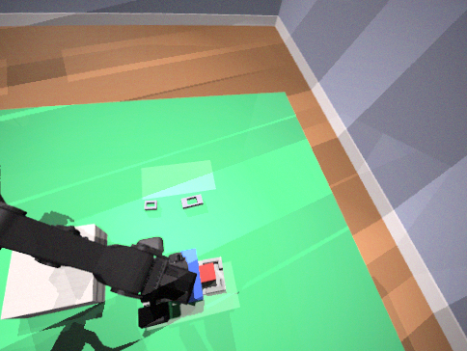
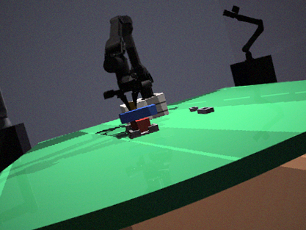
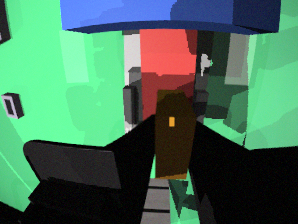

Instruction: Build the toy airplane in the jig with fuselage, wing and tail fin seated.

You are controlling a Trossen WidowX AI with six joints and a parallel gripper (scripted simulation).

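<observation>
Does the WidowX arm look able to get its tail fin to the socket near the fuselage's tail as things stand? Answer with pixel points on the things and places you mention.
Likely yes: the gripper (image 2: 131,103) (image 3: 169,120) holds the yellow fin (image 3: 172,145) over the red fuselage (image 3: 168,52), behind the blue wing (image 1: 197,280) (image 2: 138,113) (image 3: 170,14). Socket hidden, alignment unclear.

Seen from above, a green table (image 1: 270,169) (image 2: 93,180) (image 3: 95,112) is carrying a white block (image 1: 43,284) (image 2: 160,99) at left and a grey cradle (image 1: 222,280) (image 2: 153,129) (image 3: 129,105) on the near side, right of the block. Farther off, a small rectangular frame (image 1: 146,205) (image 2: 194,109) (image 3: 18,106) is lying left of a larger frame (image 1: 184,203) (image 2: 206,111) (image 3: 4,27), the two sitting apart. One pale patch (image 1: 164,180) is showing beyond them, another pale patch (image 1: 233,294) (image 3: 75,57) around the cradle.
</observation>
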